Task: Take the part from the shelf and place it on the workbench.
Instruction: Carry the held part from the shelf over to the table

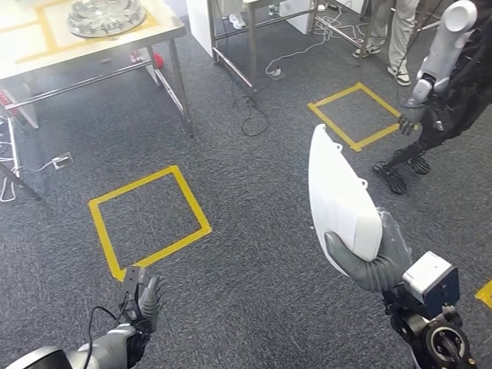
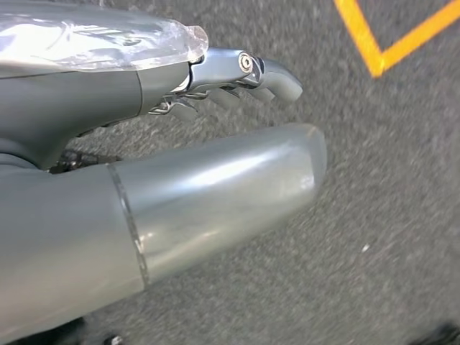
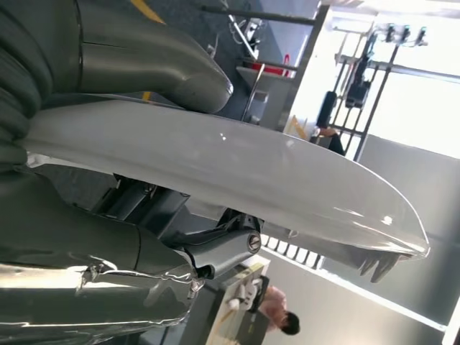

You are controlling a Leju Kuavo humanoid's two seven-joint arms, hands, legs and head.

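Right robot hand [image 1: 371, 265] grips white shell part [image 1: 339, 201], long axis upright; tabletop [image 1: 168, 27] lies far ahead-left. Left robot hand [image 1: 145, 304] holds nothing, fingers loosely apart.

No text, label, brand, number or sign can be read anywhere in these views.

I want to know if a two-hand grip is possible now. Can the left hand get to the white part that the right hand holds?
Probably yes. The left hand hangs low with its fingers apart and holds nothing, and only bare carpet lies between it and the white part in the right hand. It would have to rise and cross over.
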